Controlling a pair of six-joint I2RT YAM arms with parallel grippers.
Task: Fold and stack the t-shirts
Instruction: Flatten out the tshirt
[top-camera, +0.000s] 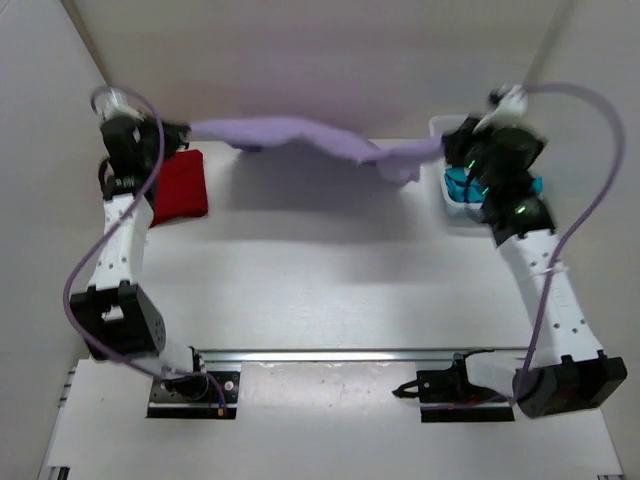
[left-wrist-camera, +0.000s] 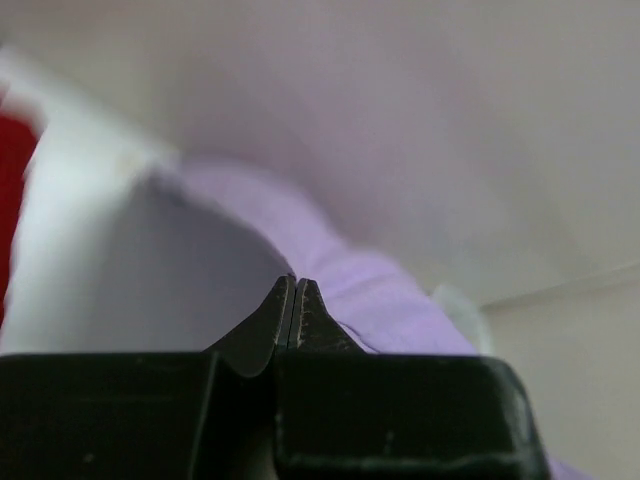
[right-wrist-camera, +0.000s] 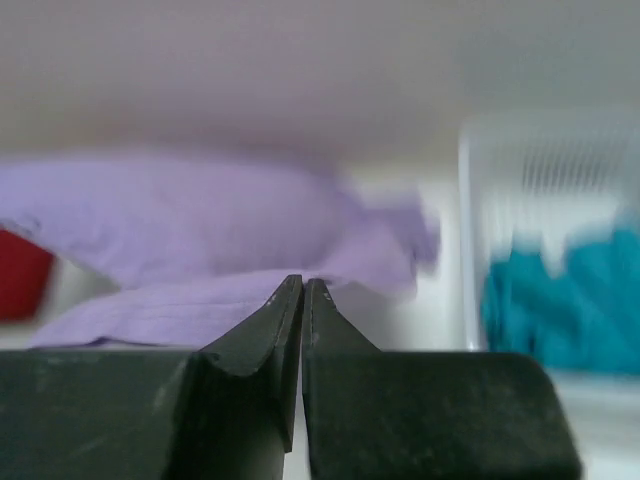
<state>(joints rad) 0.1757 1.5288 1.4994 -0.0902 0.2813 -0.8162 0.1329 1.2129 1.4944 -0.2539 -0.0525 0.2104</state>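
Observation:
The lavender t-shirt (top-camera: 300, 138) hangs stretched above the far side of the table, between my two grippers. My left gripper (top-camera: 182, 132) is shut on its left end and my right gripper (top-camera: 445, 150) on its right end. In the left wrist view the closed tips of the left gripper (left-wrist-camera: 295, 280) meet the lavender t-shirt (left-wrist-camera: 380, 290). The right gripper (right-wrist-camera: 303, 282) likewise pinches the lavender t-shirt (right-wrist-camera: 200, 215). A folded dark red t-shirt (top-camera: 180, 185) lies on the table at the far left. The teal t-shirt (top-camera: 460, 186) sits crumpled in the basket.
A white mesh basket (top-camera: 440, 127) stands at the far right, partly hidden by my right arm, and its wall (right-wrist-camera: 470, 200) shows in the right wrist view. White walls enclose the table on three sides. A metal rail (top-camera: 330, 355) runs along the near edge.

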